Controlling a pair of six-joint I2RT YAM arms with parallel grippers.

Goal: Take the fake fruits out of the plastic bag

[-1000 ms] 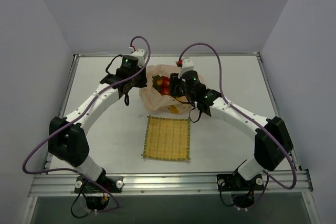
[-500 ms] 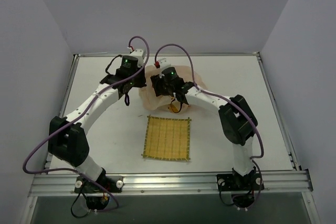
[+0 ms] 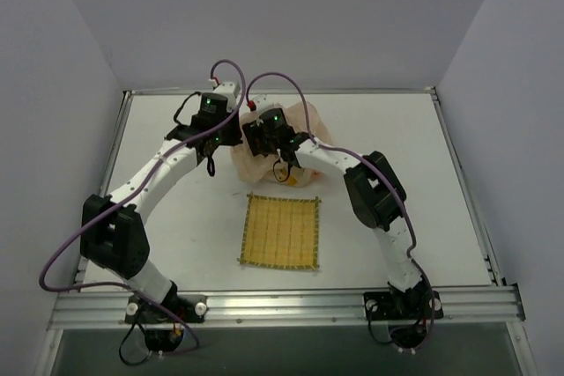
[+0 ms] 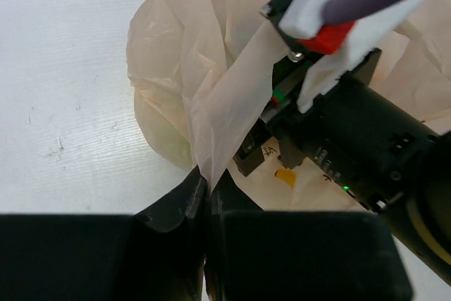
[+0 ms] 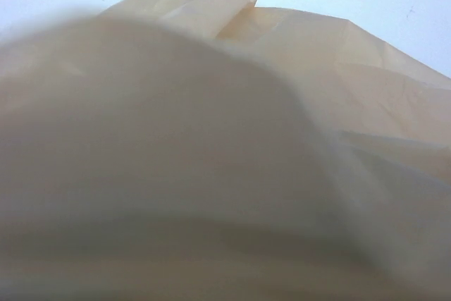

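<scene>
Now, nearest to the bases, the yellow woven mat (image 3: 280,232) lies flat on the white table (image 3: 159,217), square and ribbed, with nothing on it. Just behind it is the bag (image 3: 251,165), a thin, crinkled, half-transparent peach film. In the last second the right arm has folded and swung its wrist to the left, from the right edge of the bag over its mouth. The red fruits that showed there before are now hidden under the wrist. The right gripper (image 4: 248,160) reaches into the opening, and its own camera sees only soft film pressed close, but its jaws are apart. The left gripper (image 4: 206,192) has hardly moved and is pinched tight on a drawn-up fold of the bag, holding the mouth open. I judge this is the reach for the first fruit, and all the fruits seem to be inside the bag.
</scene>
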